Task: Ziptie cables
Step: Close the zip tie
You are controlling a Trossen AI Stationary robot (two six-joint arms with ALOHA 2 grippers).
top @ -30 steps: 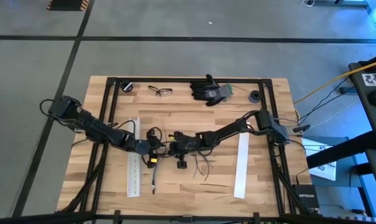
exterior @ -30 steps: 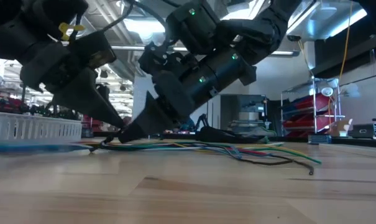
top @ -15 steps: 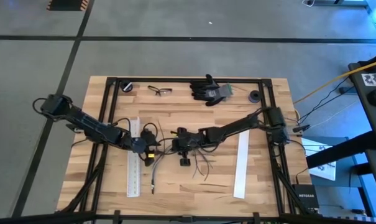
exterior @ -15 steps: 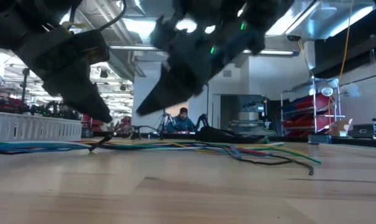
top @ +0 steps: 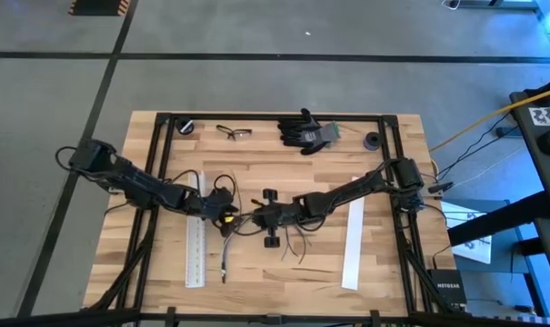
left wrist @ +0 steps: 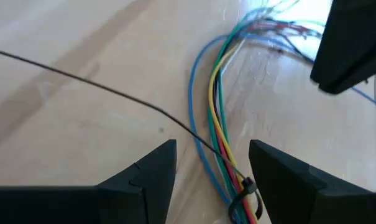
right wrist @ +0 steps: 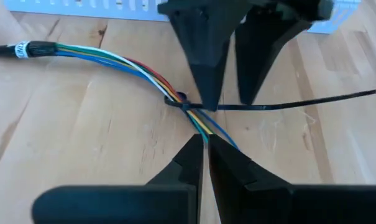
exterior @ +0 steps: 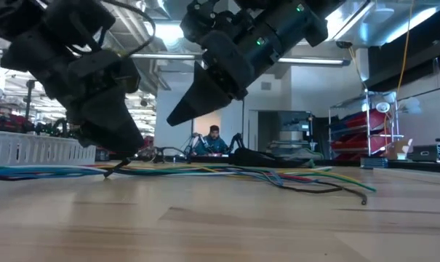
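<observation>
Left gripper point(left wrist: 212, 163) spread open, fingers straddling the cables point(left wrist: 220, 134) at their black zip tie point(left wrist: 245, 191), mid-table, right gripper point(right wrist: 204, 152) pinched shut, empty, just above the same bundle, facing it.

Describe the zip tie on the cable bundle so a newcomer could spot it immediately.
On the wooden table, between the two grippers, lies a bundle of thin coloured cables. A thin black zip tie loops round it, its long tail trailing off sideways; unlike the coloured wires, it crosses them.
</observation>
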